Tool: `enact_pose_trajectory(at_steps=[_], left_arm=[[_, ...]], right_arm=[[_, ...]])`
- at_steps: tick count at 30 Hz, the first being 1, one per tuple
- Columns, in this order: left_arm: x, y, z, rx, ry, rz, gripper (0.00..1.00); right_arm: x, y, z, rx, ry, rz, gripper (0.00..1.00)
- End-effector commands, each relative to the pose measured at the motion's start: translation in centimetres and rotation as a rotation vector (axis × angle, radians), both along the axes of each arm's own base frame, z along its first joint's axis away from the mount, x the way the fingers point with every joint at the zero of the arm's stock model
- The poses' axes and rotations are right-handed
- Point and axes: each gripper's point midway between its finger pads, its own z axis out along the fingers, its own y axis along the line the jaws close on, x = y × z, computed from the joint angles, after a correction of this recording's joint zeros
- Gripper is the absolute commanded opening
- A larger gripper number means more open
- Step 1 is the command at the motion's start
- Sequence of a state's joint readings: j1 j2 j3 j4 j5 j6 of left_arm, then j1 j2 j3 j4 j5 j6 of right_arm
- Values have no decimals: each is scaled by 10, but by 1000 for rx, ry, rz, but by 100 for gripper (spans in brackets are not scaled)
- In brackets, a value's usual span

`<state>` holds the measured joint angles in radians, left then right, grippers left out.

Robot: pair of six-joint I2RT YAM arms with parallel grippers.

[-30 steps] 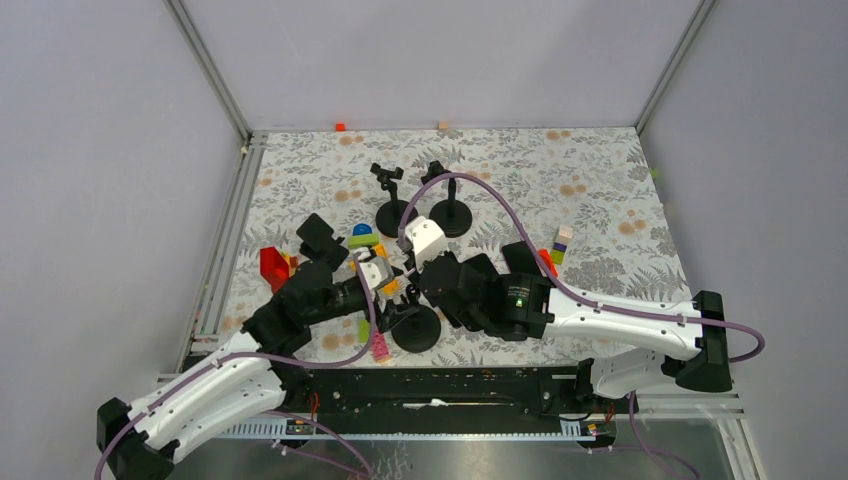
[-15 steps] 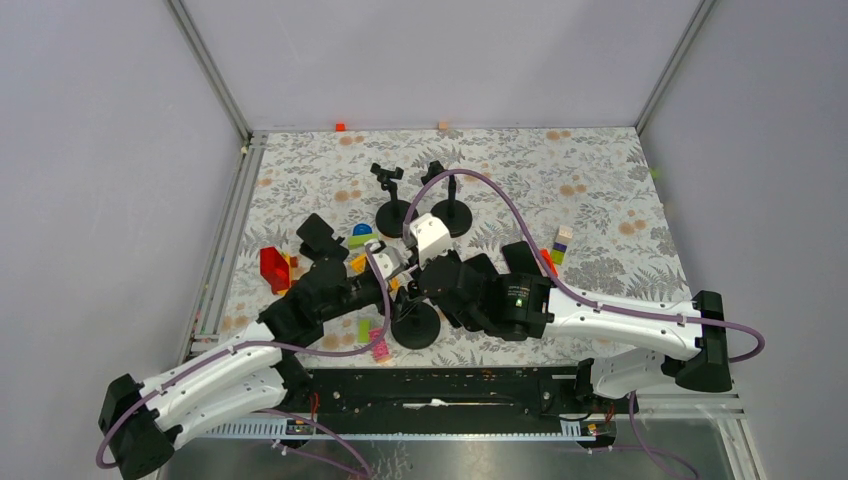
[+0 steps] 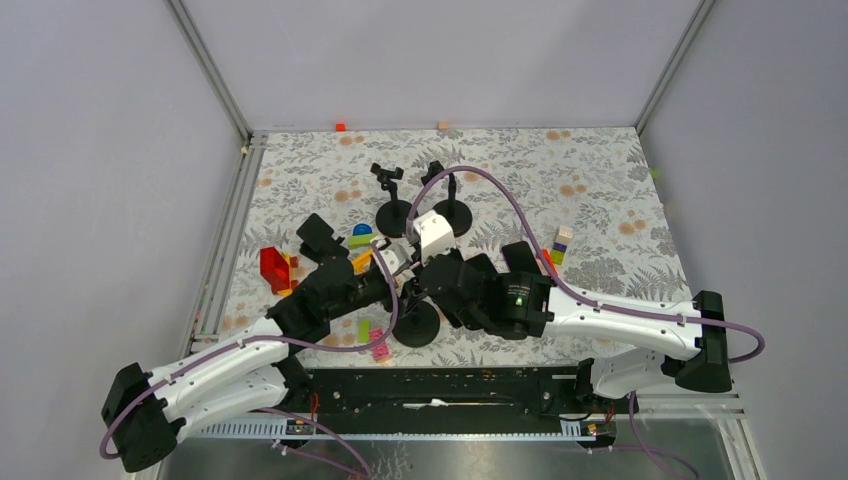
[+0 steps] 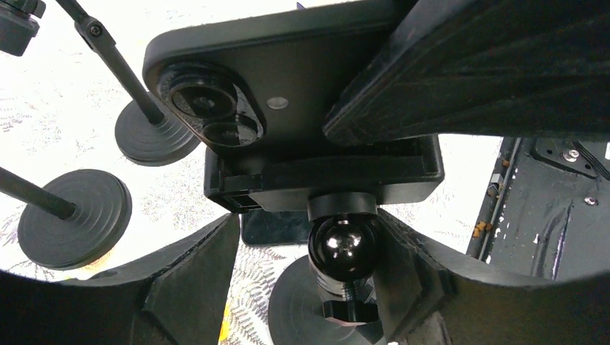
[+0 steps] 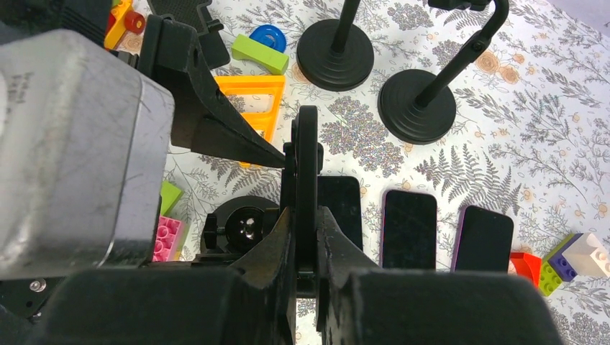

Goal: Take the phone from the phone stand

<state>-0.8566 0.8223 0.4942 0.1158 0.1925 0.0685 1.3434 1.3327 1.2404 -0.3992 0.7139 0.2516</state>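
**A:** The left arm has pushed in toward the phone stand (image 4: 324, 176), and the left gripper (image 4: 308, 237) has narrowed. Its jaws are part open astride the ball joint (image 4: 344, 244), gripping nothing yet.

**B:** And the phone (image 4: 288, 65)?

**A:** It's in the stand's clamp, with the right gripper (image 5: 306, 215) pinched tight on its edge.

**B:** The risk?

**A:** If the right pulls before the left braces the stand, I reckon the clamp hangs on. Then the whole stand lifts and tips onto the spare phones (image 5: 408, 226) lying near its base.
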Motion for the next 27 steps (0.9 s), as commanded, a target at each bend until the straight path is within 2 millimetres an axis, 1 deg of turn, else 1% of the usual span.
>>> enact_pose_trajectory(at_steps=[1,4,8,10,11,12,13,14,15,18,19,20,21,22,23,25,27], left_arm=[[21,-6,40,-115,-87,76,66],[25,-7,40,-117,-78,94,57],[26,-9,40,-120,-68,95,39],[24,-11,39,-124,-69,80,27],[23,-11,39,-125,-71,74,23],[23,-11,38,-126,-70,73,15],[23,-11,37,-129,-66,78,4],[23,-10,35,-130,-67,82,0],[22,-9,35,-127,-76,71,0],[13,-10,34,-131,-90,25,0],[10,-10,34,-140,-96,9,0],[7,-10,35,-146,-101,-2,0],[5,-10,35,-152,-104,-11,0],[2,-11,35,-156,-105,-25,0],[0,-11,34,-162,-102,-37,0],[-5,-13,34,-172,-103,-70,0],[-10,-15,35,-184,-100,-97,0]], right_arm=[[-16,33,30,201,54,74,0],[-19,36,28,206,70,84,0],[-22,37,26,209,78,90,0],[-22,36,26,207,80,90,0],[-22,36,25,203,80,89,0],[-22,35,25,200,79,90,0],[-23,35,25,199,77,94,0],[-22,33,26,196,73,95,5],[-22,32,27,192,68,100,14],[-23,25,30,180,46,115,48],[-23,23,32,176,39,124,60],[-23,21,35,167,26,137,75],[-24,19,37,165,19,147,85],[-25,16,40,163,10,162,90],[-26,12,43,164,5,173,92],[-29,7,46,171,8,217,94],[-32,-2,44,165,18,261,95]])
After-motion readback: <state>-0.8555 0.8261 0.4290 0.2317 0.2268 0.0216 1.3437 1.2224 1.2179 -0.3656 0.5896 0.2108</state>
